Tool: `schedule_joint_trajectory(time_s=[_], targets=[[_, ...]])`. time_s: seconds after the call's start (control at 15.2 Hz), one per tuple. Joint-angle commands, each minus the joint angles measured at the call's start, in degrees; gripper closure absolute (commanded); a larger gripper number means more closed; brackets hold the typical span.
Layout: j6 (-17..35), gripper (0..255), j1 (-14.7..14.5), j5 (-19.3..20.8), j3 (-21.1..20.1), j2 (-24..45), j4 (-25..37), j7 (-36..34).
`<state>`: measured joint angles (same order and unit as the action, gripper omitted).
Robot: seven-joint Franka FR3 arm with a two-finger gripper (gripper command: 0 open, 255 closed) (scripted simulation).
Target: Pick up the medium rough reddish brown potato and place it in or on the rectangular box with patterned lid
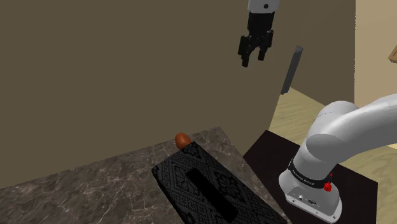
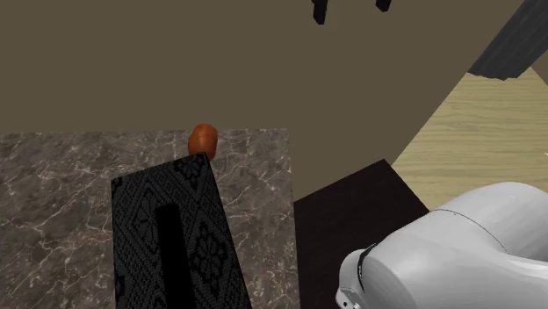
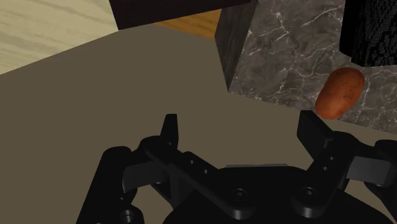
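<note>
The reddish brown potato [image 1: 182,140] lies on the dark marble counter [image 1: 95,184], touching the far end of the black rectangular box [image 1: 210,188] with a patterned lid and a slot. In the second exterior view the potato [image 2: 203,139] sits just behind the box [image 2: 171,237]. My gripper [image 1: 253,56] hangs high in the air, well above and to the shoulder view's right of the potato, open and holding nothing. In the wrist view the potato [image 3: 340,93] rests on the counter [image 3: 280,57] beyond one of the fingers [image 3: 313,130], next to the box [image 3: 372,32].
An olive-brown wall [image 1: 127,70] rises behind the counter. A dark stand [image 1: 267,153] carries the arm's base [image 1: 312,191]. A grey panel [image 1: 291,69] leans by the wall's corner, with pale wooden floor [image 1: 299,114] beyond.
</note>
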<state>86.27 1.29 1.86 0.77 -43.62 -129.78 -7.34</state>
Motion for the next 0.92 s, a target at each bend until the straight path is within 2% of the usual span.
schedule_joint_trajectory(time_s=[0.0, 0.46, 0.86], targets=[[0.0, 0, 0.0, 0.0, 0.0, 0.0, 0.0, 0.0], [10.9, 0, -1.3, -4.0, -7.5, 0.7, -9.1, -10.1], [21.2, 0, -2.4, -6.9, -14.5, 5.4, -13.7, -18.8]])
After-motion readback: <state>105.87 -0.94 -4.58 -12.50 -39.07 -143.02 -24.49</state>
